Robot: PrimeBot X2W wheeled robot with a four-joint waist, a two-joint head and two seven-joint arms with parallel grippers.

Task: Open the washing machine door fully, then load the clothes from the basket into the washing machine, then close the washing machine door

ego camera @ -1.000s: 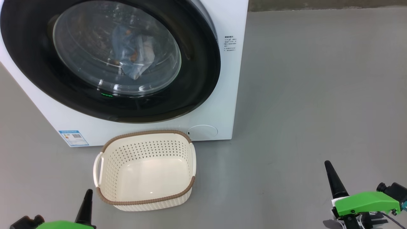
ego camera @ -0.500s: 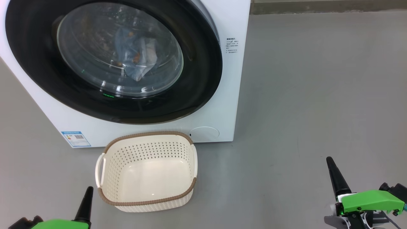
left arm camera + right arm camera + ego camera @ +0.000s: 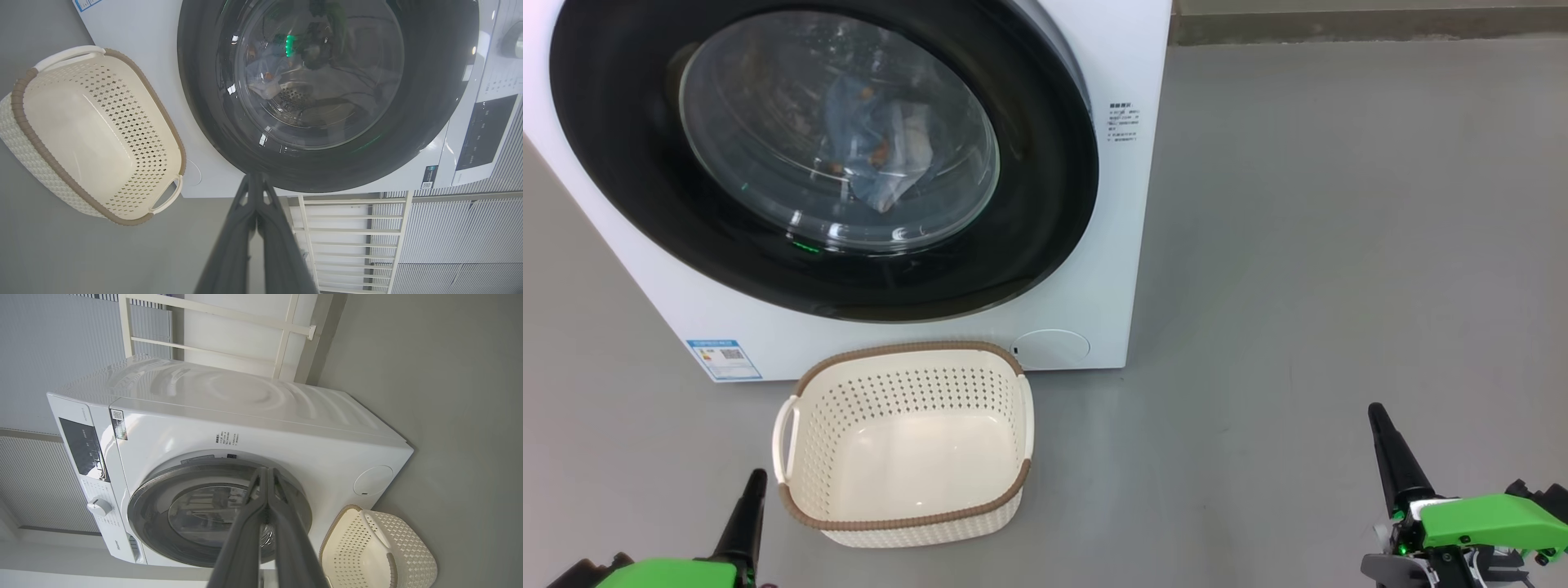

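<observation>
**Door slightly ajar, clothes inside, basket empty**

The washing machine door is slightly ajar. The clothes lie inside, and you can see them through the round glass. The basket sits on the floor just in front of the machine, and it has nothing in it.

The door looks big, hard and shiny, so I think thin fingers could slip on it. The glass part could crack, so it should not be hit. I see no handle. The edge of the black ring looks like the best place to pull or push. The clothes look soft and light. The basket looks light too, and it could slide if bumped.

The left gripper is near the basket's left corner. The right gripper is well off to the right. Both have their fingers pressed together and hold nothing.

The floor is grey, smooth and flat. A white rack and a ribbed wall are far behind the machine.
</observation>
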